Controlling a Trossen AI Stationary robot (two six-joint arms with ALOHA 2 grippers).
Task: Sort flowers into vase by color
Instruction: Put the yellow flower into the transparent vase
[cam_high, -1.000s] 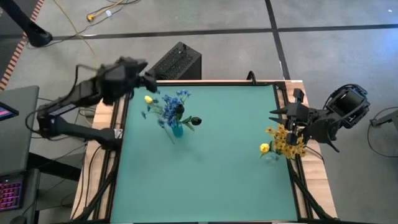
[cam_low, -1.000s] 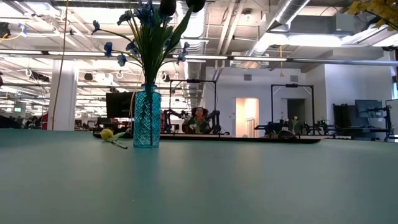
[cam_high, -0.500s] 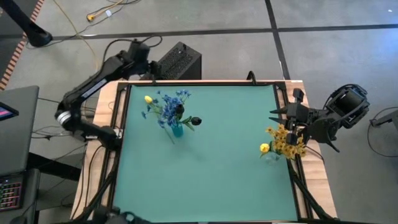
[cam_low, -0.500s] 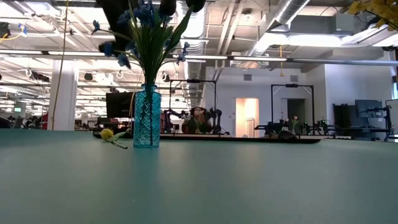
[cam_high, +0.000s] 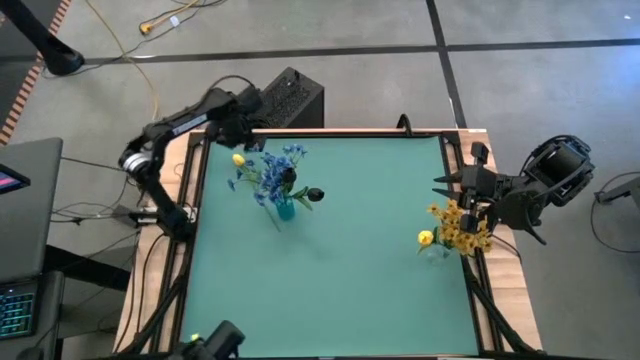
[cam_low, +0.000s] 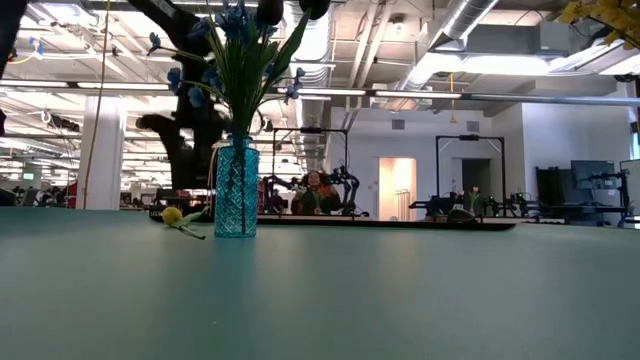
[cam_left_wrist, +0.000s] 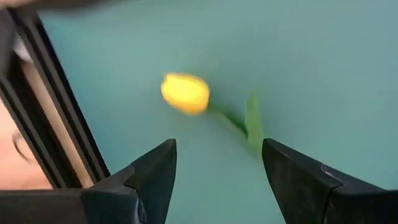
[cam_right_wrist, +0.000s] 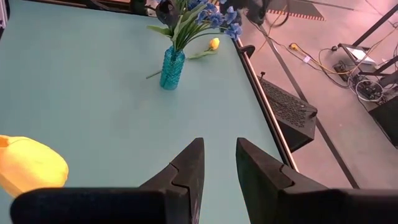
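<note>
1. Two vases stand on the green tabletop (cam_high: 330, 270). A teal glass vase (cam_high: 285, 209) sits toward the far left part; a second vase (cam_high: 436, 252), clear and hard to make out, sits at the right edge.
2. Teal vase contents: blue small-blossom sprigs (cam_high: 275, 170) with green leaves, plus a dark, near-black bud (cam_high: 316, 194) leaning out toward the right. In the low view the vase (cam_low: 236, 188) stands upright and the blue blossoms (cam_low: 225, 45) spread above it.
3. Right-edge vase contents: yellow-orange clusters (cam_high: 465, 228) and one round yellow bud (cam_high: 426, 237) on their left side.
4. Loose flower: a single yellow bud (cam_high: 238, 159) lies flat on the tabletop near the far left corner, just beside the teal vase and apart from it. The low view shows it (cam_low: 173, 215) lying to the left of the vase base, its stem pointing toward the vase.
5. Left pincer (cam_high: 240, 128): hovers over the far left corner, directly above the loose yellow bud. In the left wrist view the two dark fingers (cam_left_wrist: 155, 168) stand wide apart with the bud (cam_left_wrist: 185, 93) and its green stem seen between them, farther off; nothing is held.
6. Right pincer (cam_high: 447, 186): waits at the right edge of the tabletop, beside the yellow-orange clusters. In the right wrist view its fingers (cam_right_wrist: 189, 162) stand a narrow gap apart and hold nothing.
</note>
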